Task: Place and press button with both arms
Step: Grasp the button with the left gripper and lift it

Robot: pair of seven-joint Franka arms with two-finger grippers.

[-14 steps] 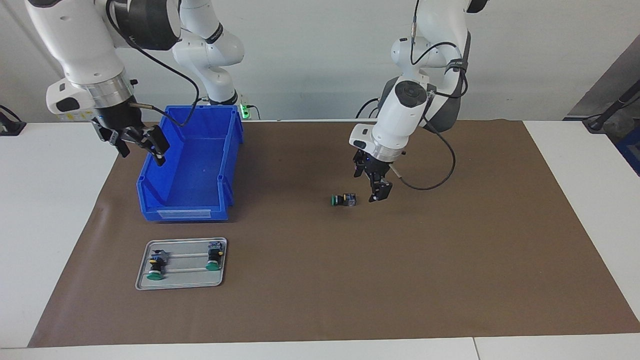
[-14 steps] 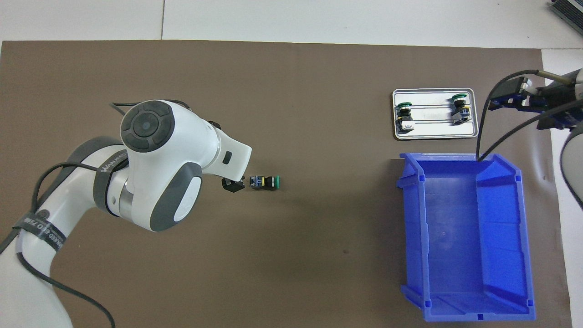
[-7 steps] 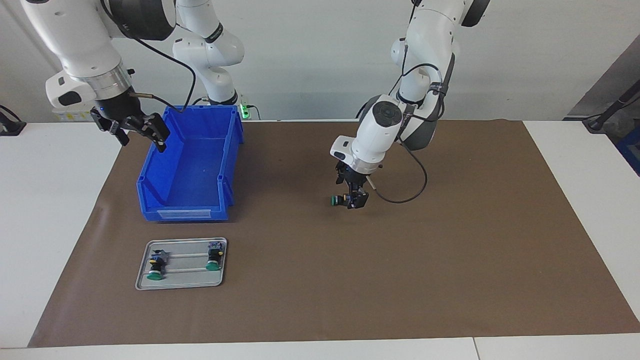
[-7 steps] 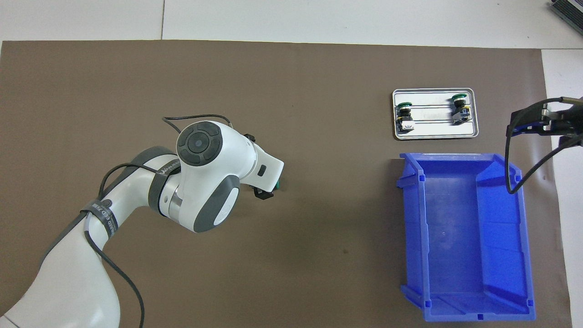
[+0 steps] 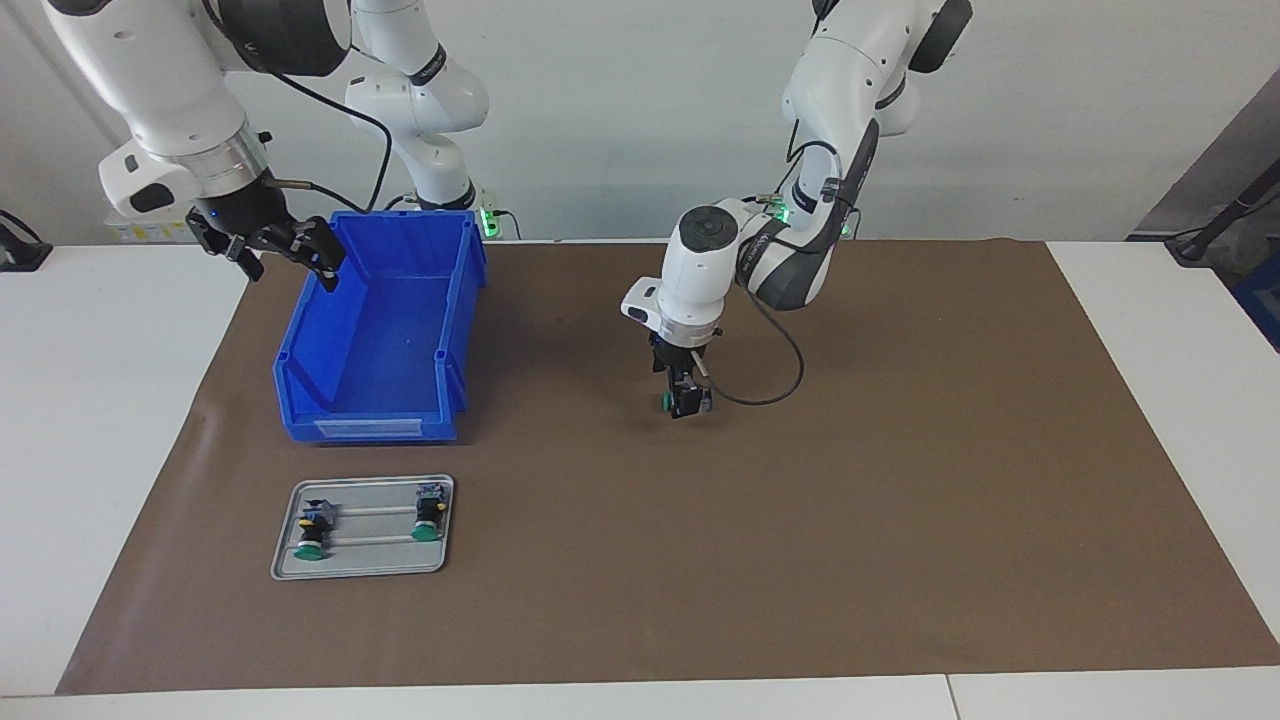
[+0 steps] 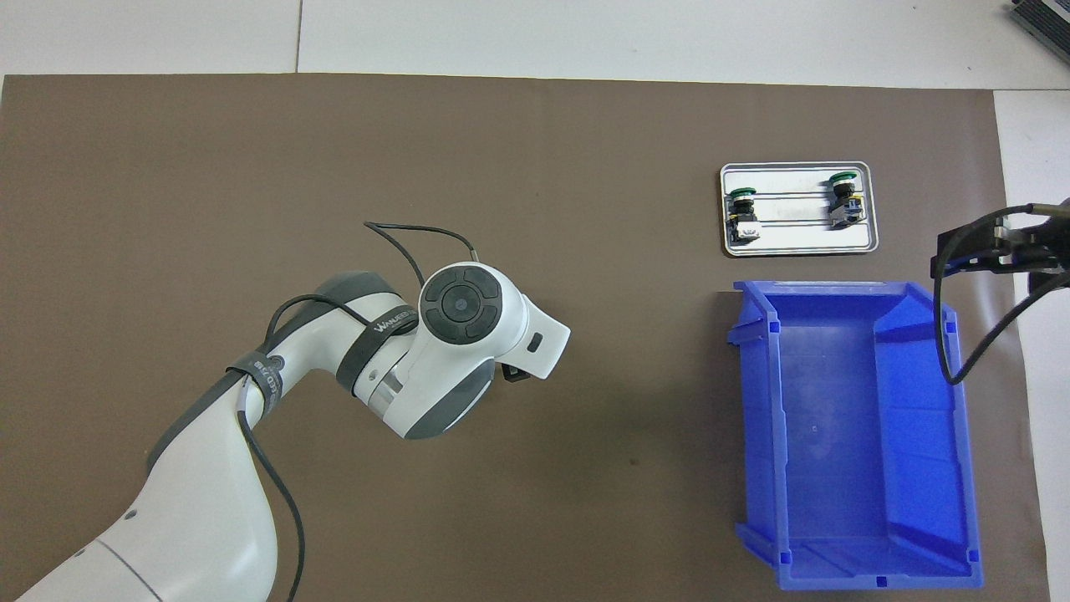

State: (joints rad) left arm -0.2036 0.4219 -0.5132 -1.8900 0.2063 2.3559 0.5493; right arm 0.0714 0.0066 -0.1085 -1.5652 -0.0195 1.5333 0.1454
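Since the earlier frame the left gripper [image 5: 686, 403] had swung in from beside the button [image 5: 668, 402] and come down right over it; the right gripper [image 5: 283, 256] had shifted a little at the blue bin [image 5: 375, 330]. Button lay on its side on the brown mat [image 5: 900, 500], mid-table, long axis running along the table, green cap toward the right arm's end, base toward the left arm's end. Left fingers stood apart astride the body, low at the mat; whether they touched it, could not tell. The green cap showed past them. Right gripper hung wide and empty over the bin's rim. Two lookalike buttons lay on the metal tray [image 5: 362, 565], farther from the robots than the bin.
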